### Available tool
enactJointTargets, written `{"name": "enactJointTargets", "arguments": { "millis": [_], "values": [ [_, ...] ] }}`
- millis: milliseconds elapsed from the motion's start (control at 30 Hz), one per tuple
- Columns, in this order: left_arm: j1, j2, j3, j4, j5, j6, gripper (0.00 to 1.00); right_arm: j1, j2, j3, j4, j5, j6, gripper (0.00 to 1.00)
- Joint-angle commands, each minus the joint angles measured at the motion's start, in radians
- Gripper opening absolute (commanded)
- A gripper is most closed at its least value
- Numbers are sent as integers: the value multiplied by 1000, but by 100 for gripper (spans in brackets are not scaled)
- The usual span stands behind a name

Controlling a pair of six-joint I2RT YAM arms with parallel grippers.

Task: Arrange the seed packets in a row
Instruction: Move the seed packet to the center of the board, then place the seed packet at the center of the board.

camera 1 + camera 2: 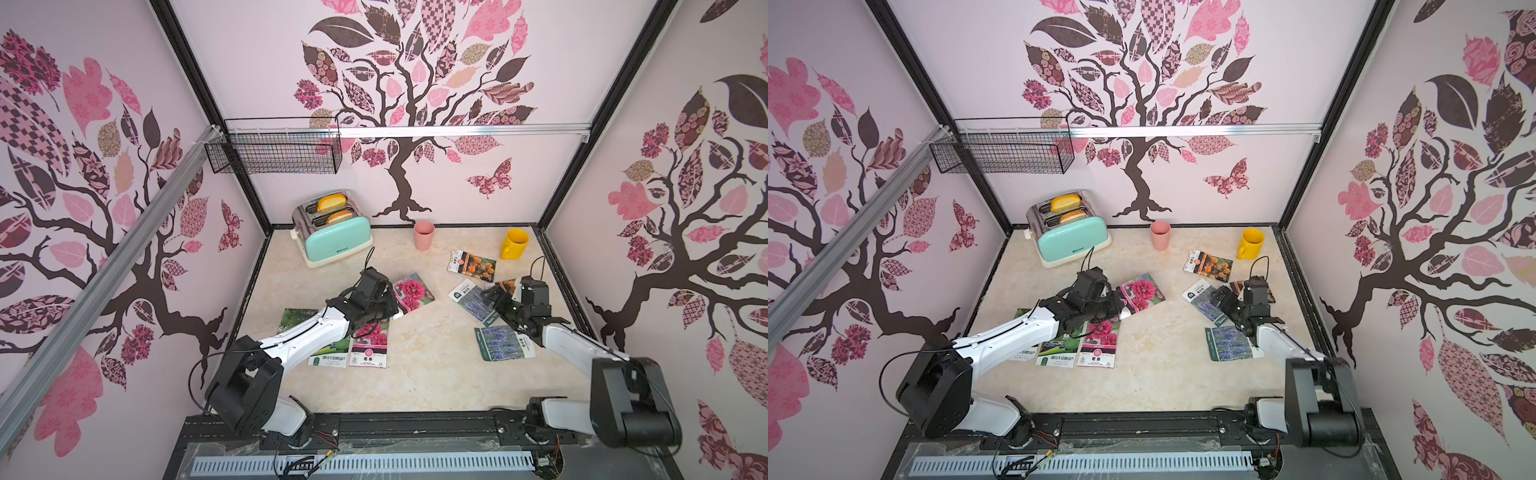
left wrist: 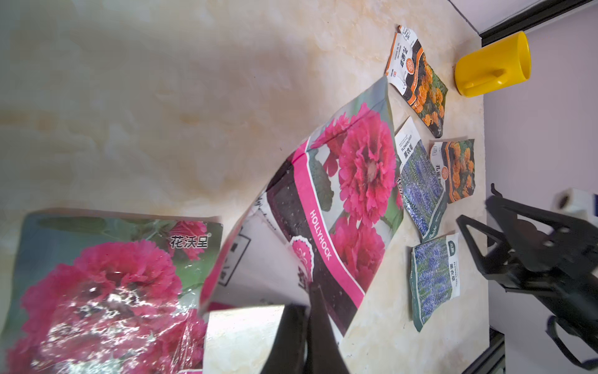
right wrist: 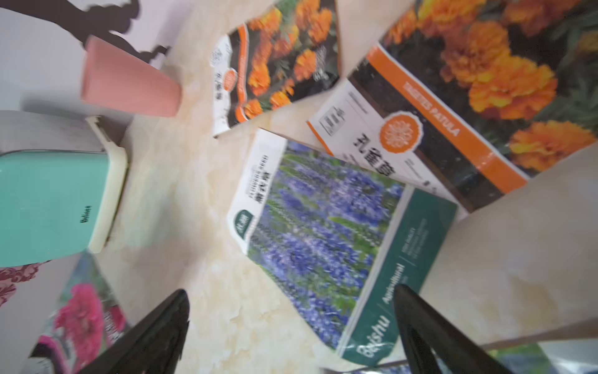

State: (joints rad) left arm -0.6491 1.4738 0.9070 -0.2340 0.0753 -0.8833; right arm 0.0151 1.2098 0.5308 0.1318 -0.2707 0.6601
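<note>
Left wrist view shows the left gripper (image 2: pixel 309 304) clenched on the white label end of a pink flower packet (image 2: pixel 356 181), which arches up from the pinch like a tent. Whether its far edge touches the worktop (image 2: pixel 161 97) I cannot tell. Taking the toaster (image 1: pixel 332 228) as the landmark, this packet hangs in front of it, toward the robot. Farther from the toaster on that same side lies the start of a row: a green gourd packet (image 1: pixel 332 353) edge to edge with a second pink packet (image 1: pixel 370 345), and another gourd packet (image 1: pixel 297 318) lies largely under the arm. Well to the right of the toaster, the right gripper (image 3: pixel 291 289) hovers released, jaws spread wide and empty, over a lavender packet (image 3: pixel 323 233). A marigold packet (image 3: pixel 453 113) overlaps that packet's edge. A second lavender packet (image 1: pixel 505 343) lies farther from the toaster, and a second marigold packet (image 1: pixel 471 266) lies closer to it. The likely trouble is the thin end grip: the glossy film could slide out of the pinch. The sagging body could also drag across the second pink packet and knock the row crooked, or settle on top of it. On the other side, closing on the lavender packet may catch the overlapping marigold packet and lift both.
</note>
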Motion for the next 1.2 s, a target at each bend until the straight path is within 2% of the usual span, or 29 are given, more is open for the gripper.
{"name": "enactJointTargets", "arguments": {
  "millis": [0, 100, 167, 333, 433, 833, 933, 967, 1100, 1167],
  "values": [
    [-19, 34, -32, 130, 16, -142, 0, 14, -67, 44, -30, -94, -12, 100],
    [-42, 53, -66, 227, 10, -254, 0, 28, -54, 44, 30, -272, 43, 100],
    [-58, 63, -83, 278, 2, -319, 0, 60, -42, 22, 102, -318, 96, 100],
    [-96, 83, -103, 371, -14, -451, 0, 185, 16, 2, 220, -328, 177, 96],
    [-118, 80, -108, 389, -36, -493, 0, 234, 55, -1, 279, -333, 214, 87],
    [-139, 130, -71, 441, 16, -484, 0, 337, 234, 36, 419, -323, 264, 69],
    [-146, 133, -66, 441, 30, -475, 0, 353, 268, 63, 435, -307, 254, 54],
    [-148, 134, -66, 442, 37, -471, 0, 355, 276, 74, 434, -302, 243, 45],
    [-156, 140, -47, 432, 101, -415, 0, 356, 273, 86, 413, -266, 198, 0],
    [-156, 136, -33, 386, 158, -346, 0, 355, 257, 86, 352, -266, 157, 0]
  ]
}}
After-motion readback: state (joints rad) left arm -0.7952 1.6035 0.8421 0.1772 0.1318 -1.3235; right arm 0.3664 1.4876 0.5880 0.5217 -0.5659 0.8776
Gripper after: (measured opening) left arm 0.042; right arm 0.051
